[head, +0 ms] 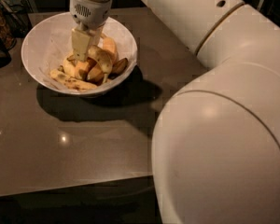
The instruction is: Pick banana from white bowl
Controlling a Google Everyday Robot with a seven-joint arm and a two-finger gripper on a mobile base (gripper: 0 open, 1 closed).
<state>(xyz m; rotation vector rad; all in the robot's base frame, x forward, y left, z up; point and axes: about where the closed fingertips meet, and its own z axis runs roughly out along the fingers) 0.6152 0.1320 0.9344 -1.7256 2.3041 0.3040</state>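
Note:
The white bowl (46, 45) stands on the dark table at the upper left. It holds several bananas. My gripper (87, 55) reaches down into the bowl from above, with one pale finger (80, 42) showing. The arched pale-yellow banana (101, 59) with brown speckles stands against that finger on top of the pile, its thin stem pointing down. The gripper is closing on it; the other finger is hidden behind the banana. Orange-toned bananas (79, 69) and a flat spotted banana (70, 82) lie beneath.
My large white arm (214, 101) fills the right half of the view. The brown table (60, 143) runs to a front edge at the lower left. Dark objects (2, 22) stand at the far left beside the bowl.

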